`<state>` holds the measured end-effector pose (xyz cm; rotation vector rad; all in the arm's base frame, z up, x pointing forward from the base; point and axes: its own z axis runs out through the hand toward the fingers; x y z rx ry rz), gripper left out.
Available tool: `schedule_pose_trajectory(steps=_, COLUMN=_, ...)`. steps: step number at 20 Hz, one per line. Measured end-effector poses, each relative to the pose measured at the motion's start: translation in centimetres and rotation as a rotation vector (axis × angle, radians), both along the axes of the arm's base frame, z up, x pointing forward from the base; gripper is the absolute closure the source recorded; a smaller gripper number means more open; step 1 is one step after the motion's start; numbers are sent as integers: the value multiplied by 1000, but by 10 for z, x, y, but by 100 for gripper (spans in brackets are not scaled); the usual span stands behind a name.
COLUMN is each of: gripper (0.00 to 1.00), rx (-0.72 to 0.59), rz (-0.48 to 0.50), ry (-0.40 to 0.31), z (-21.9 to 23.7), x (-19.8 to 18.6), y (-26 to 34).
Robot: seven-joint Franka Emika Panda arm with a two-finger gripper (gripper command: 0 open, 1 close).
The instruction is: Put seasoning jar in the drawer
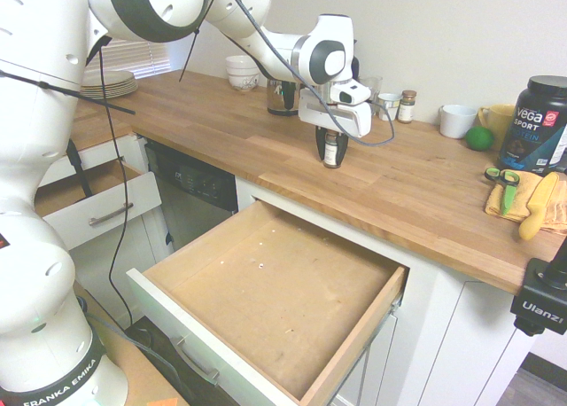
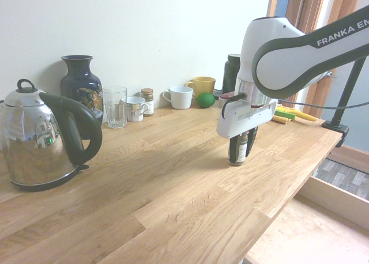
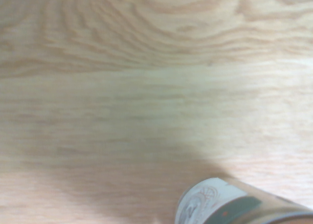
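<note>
The seasoning jar (image 1: 331, 150) stands upright on the wooden countertop (image 1: 257, 144), back from its front edge, with its pale label showing. The gripper (image 1: 332, 149) points down over it and is clenched on the jar, a dark finger on either side. Below the counter's front edge, the drawer (image 1: 275, 286) is pulled out, its bar handle on the white front; a few small pale specks lie on its light-brown bottom. Farther back on the counter, near the wall, a brown-lidded jar (image 2: 147, 102) is between a small metallic cup (image 2: 136, 109) and a white mug (image 2: 181, 98). Beside the white mug are a green round item (image 2: 205, 100) and a yellow mug (image 2: 203, 86). A clear glass (image 2: 116, 107), a dark blue vase (image 2: 82, 91) and a shiny kettle (image 2: 37, 140) stand at the other end. A big black tub (image 1: 534, 127) rises behind an orange cloth (image 1: 554, 213) bearing a yellow-handled item (image 1: 538, 207).
</note>
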<state>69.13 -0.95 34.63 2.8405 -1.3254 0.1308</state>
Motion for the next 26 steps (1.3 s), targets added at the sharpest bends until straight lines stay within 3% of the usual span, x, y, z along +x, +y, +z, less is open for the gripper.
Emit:
schedule_pose_trajectory(steps=12, gripper=100, rx=3, rz=13, ry=-16, z=22, x=-12, y=14)
schedule_pose_trajectory(steps=26, gripper=100, rx=19, rz=-5, ry=-11, z=-1, x=-173, y=13)
